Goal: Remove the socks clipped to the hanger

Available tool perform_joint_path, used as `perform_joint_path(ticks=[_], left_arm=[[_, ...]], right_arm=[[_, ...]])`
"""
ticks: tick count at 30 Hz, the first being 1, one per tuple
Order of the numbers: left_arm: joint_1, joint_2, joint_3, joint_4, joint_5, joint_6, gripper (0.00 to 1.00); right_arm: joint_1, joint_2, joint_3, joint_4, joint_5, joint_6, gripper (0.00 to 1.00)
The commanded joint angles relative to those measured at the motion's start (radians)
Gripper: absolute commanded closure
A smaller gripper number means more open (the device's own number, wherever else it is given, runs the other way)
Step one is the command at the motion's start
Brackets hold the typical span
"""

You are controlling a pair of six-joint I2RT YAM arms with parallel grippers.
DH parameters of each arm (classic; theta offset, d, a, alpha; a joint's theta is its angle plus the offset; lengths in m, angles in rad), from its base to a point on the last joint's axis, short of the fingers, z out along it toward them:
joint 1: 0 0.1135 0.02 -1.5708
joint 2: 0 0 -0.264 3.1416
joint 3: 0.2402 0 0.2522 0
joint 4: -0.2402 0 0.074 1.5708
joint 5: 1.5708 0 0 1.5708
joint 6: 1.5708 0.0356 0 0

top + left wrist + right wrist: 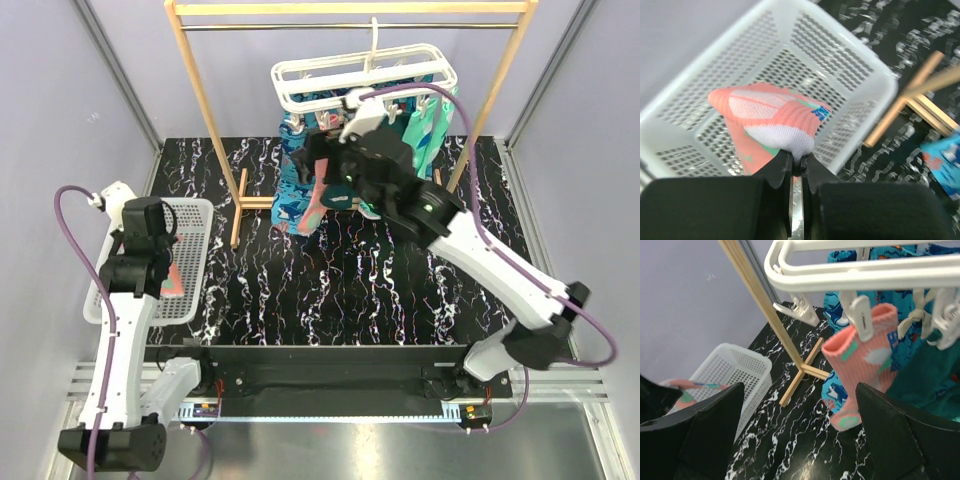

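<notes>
Right wrist: right gripper (800,390) gapes below the hanger (865,275); left gripper (799,162) pinches coral sock (775,115) over basket (875,75).

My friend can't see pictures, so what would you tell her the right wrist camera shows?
A coral-pink patterned fabric sock hangs from a white peg on the white plastic clip-frame hanger, beyond the wide-open right gripper. Behind it hang blue shark-print shorts and a dark teal garment; a white mesh basket sits lower left on the black marbled table.
</notes>
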Motion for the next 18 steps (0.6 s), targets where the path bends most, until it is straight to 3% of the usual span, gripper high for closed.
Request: perform_joint_path(ticks=[1,5,6,7,8,11,12,16,18], left_arm=[[0.088,0.000,-0.021,0.031,-0.051,0.042,1.00],[0.131,0.108,-0.047,0.057,0.002,0.030,1.00],[0.142,0.128,-0.049,0.060,0.009,0.023,0.91],[0.149,0.148,-0.047,0.057,0.023,0.021,0.82],[0.154,0.176,-0.037,0.044,0.060,0.019,0.67],[0.154,0.178,-0.010,0.024,0.165,0.030,0.10],[0.154,0.169,0.012,0.022,0.204,0.059,0.01],[0.116,0.109,0.074,0.016,0.386,0.076,0.01],[0.026,0.052,0.068,0.069,0.474,0.069,0.01]], right_arm=[[0.005,-0.153,-0.093,0.057,-0.057,0.029,0.00],[0.007,-0.280,-0.203,0.044,-0.078,0.038,0.00],[0.007,-0.327,-0.239,0.035,-0.077,0.040,0.00],[0.007,-0.350,-0.256,0.028,-0.078,0.040,0.00],[0.007,-0.372,-0.272,0.020,-0.075,0.043,0.00],[0.005,-0.439,-0.319,-0.018,-0.077,0.058,0.01],[0.005,-0.465,-0.332,-0.041,-0.080,0.059,0.00],[0.007,-0.501,-0.384,-0.118,-0.090,0.079,0.00],[0.007,-0.519,-0.408,-0.141,-0.078,0.082,0.00]])
